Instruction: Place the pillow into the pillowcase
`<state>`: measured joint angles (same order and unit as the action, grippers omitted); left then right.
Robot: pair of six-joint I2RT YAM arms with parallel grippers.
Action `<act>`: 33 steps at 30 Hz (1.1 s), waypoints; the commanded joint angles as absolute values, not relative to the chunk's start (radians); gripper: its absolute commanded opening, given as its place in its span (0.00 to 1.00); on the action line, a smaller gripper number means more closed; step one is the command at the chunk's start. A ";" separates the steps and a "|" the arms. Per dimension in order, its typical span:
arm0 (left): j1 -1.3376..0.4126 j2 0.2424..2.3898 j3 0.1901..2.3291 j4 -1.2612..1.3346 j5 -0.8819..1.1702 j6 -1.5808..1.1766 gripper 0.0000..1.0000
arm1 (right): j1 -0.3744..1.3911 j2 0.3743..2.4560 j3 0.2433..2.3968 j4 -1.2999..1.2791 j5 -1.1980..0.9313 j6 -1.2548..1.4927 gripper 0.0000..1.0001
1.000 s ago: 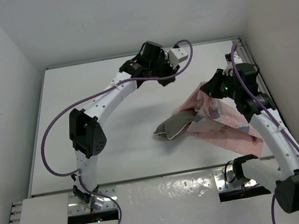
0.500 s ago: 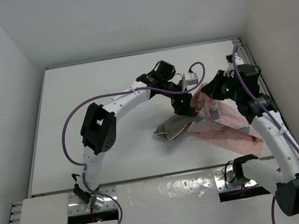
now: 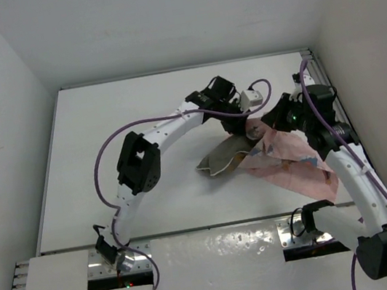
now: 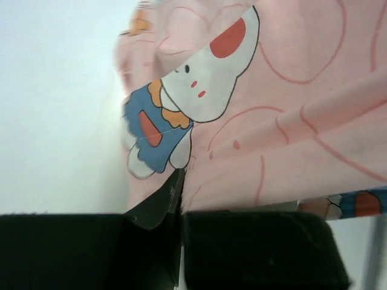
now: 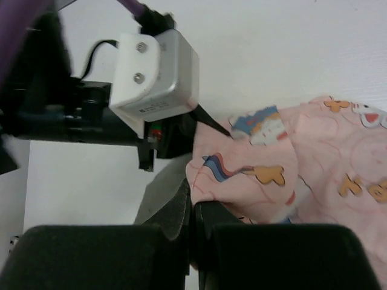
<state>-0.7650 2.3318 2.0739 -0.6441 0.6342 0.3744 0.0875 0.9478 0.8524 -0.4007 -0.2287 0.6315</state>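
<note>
Jaws of left gripper (image 4: 181, 208) and right gripper (image 5: 192, 202) each pinch pillowcase (image 3: 292, 162) edge; pillow (image 3: 221, 159) lies partly covered by it, on desk (image 3: 108, 166).

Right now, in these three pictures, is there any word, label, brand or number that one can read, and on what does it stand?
No text here can be read.
Fine dark print along the lower edge of the white camera box, in the right wrist view: too small and blurred to read.
On the pillowcase: only cartoon figures, no letters or numbers.
</note>
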 commanded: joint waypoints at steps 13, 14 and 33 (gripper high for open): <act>-0.716 2.002 2.219 -0.736 0.127 0.376 0.00 | 0.120 0.994 0.936 -0.222 -0.241 0.681 0.00; -0.716 1.994 2.250 -0.741 0.115 0.371 0.00 | 0.123 0.999 0.945 -0.221 -0.235 0.677 0.00; -0.715 1.959 2.757 -1.003 -0.051 0.433 0.00 | 0.198 1.051 1.257 -0.281 -0.187 0.664 0.00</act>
<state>-0.7296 2.0270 2.7213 -1.0382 -0.0002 0.4164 0.1928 1.0805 1.2621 -0.2878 -0.2371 0.6991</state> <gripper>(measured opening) 0.006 0.002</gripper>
